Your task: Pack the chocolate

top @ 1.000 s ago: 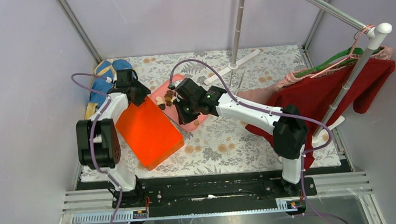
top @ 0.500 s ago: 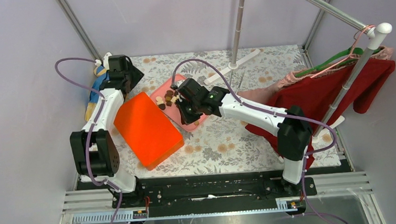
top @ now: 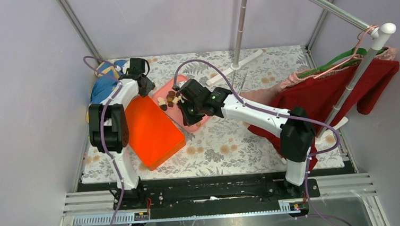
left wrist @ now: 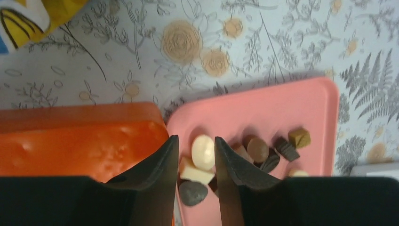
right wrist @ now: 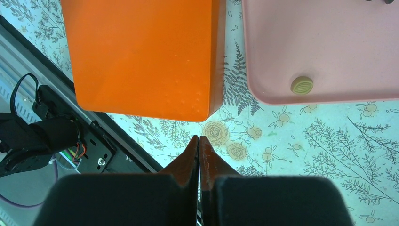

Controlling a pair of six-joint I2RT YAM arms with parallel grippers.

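Small chocolate pieces, dark brown, light brown and cream, lie clustered (top: pixel 169 99) at the far-left end of a pink tray (top: pixel 163 90). An orange box (top: pixel 151 129) lies closed beside the tray on its left. My left gripper (top: pixel 146 87) hovers at that end of the tray. In the left wrist view the left gripper (left wrist: pixel 196 139) is open, and a cream piece (left wrist: pixel 203 151) shows between its jaws, with more pieces (left wrist: pixel 270 150) to the right. My right gripper (right wrist: pixel 198 137) is shut and empty over the tray's near end (right wrist: pixel 329 47). A single light brown piece (right wrist: pixel 301 85) lies there.
A blue and yellow cloth (top: pixel 103 85) lies at the back left. A red garment (top: pixel 335 95) hangs from a rack (top: pixel 367 56) on the right. A white pole base (top: pixel 234 65) stands at the back. The orange box (right wrist: pixel 141 56) reaches toward the front rail.
My left gripper shifted a little toward the back left, then came back right to the chocolate end of the tray. The right arm has barely moved.
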